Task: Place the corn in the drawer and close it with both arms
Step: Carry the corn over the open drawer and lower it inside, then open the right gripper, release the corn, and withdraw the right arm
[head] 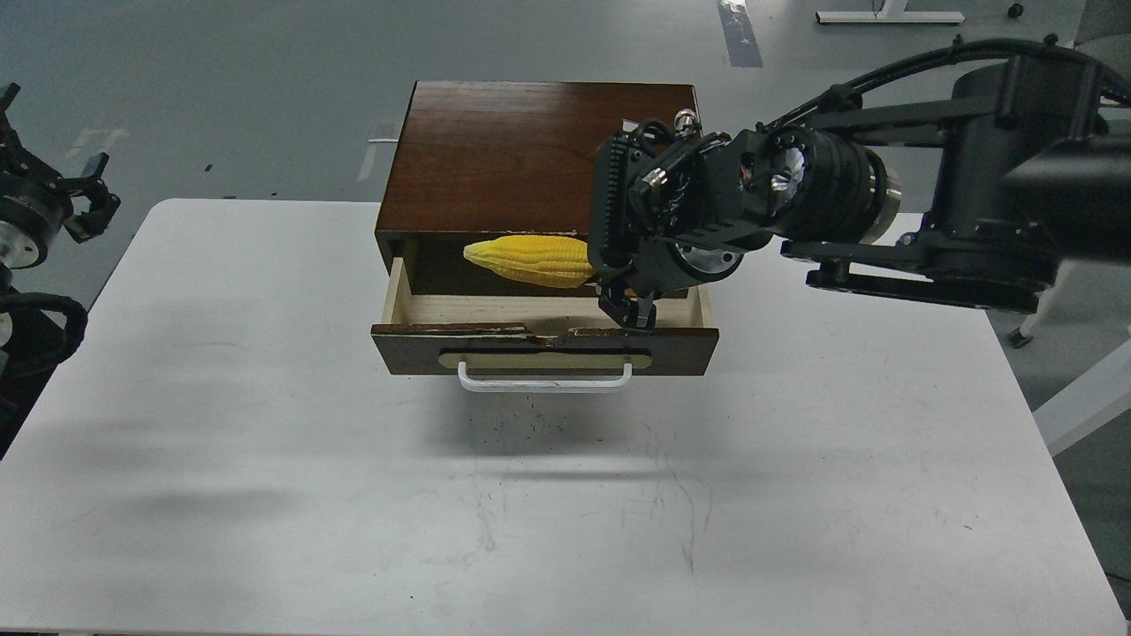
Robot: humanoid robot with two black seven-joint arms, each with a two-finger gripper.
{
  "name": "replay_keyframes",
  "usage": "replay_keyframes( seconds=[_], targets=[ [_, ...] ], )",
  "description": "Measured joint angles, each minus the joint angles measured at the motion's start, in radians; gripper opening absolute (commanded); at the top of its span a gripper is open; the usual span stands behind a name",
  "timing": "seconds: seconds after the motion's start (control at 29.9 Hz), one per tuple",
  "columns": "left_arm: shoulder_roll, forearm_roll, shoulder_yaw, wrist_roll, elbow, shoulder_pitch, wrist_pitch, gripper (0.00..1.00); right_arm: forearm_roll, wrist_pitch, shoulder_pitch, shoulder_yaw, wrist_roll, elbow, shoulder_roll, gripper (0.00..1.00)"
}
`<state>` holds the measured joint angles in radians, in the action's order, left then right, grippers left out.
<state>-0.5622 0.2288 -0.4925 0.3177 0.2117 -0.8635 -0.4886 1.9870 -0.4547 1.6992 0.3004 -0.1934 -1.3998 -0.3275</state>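
White table point(265, 442), drawer point(543, 346) open: right gripper point(629, 305) grasping corn point(530, 259) just above it, next lower and release; left gripper point(88, 199) idle, state unclear.

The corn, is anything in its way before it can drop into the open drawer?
Nothing visible blocks it. The corn hangs sideways in the right gripper just above the open drawer, whose pale wooden inside looks bare beneath it. The gripper hides the corn's right end.

Corn point(530, 259) over open drawer point(543, 346), on table point(265, 442).
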Motion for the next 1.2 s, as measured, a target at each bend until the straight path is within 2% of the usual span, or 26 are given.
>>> replay_keyframes(
  seconds=[0.03, 0.07, 0.1, 0.17, 0.4, 0.67, 0.94, 1.07, 1.2],
  targets=[
    [0.000, 0.000, 0.000, 0.000, 0.000, 0.000, 0.000, 0.98, 0.003, 0.000, -0.003, 0.001, 0.000, 0.001, 0.002, 0.61],
    [-0.001, 0.000, 0.000, 0.000, 0.000, 0.000, 0.000, 0.98, 0.003, 0.001, -0.006, 0.001, 0.000, 0.001, 0.003, 0.66],
    [-0.002, 0.000, 0.000, 0.000, 0.000, 0.000, 0.000, 0.98, 0.003, 0.002, -0.011, 0.001, 0.000, 0.001, 0.004, 0.66],
    [-0.004, 0.000, 0.000, 0.000, 0.000, 0.000, 0.000, 0.98, 0.001, 0.005, -0.017, 0.001, -0.001, 0.001, 0.004, 0.73],
    [-0.005, 0.000, 0.000, 0.000, 0.000, -0.002, 0.000, 0.98, -0.009, 0.008, -0.021, -0.004, -0.011, -0.001, 0.004, 0.77],
    [-0.049, 0.012, -0.011, 0.007, 0.000, -0.019, 0.000, 0.98, -0.041, 0.037, -0.024, -0.089, -0.082, 0.077, -0.003, 0.92],
    [-0.091, 0.013, -0.016, 0.001, 0.008, -0.067, 0.000, 0.98, -0.315, 0.047, -0.021, -0.221, -0.092, 0.242, -0.013, 0.96],
    [-0.127, 0.009, -0.008, -0.011, 0.013, -0.076, 0.000, 0.97, -0.437, 0.048, -0.039, -0.284, -0.092, 0.321, -0.085, 0.97],
    [-0.124, -0.005, -0.002, -0.012, 0.017, -0.107, 0.000, 0.97, -0.656, 0.048, -0.085, -0.319, -0.092, 0.396, -0.130, 1.00]
  ],
)
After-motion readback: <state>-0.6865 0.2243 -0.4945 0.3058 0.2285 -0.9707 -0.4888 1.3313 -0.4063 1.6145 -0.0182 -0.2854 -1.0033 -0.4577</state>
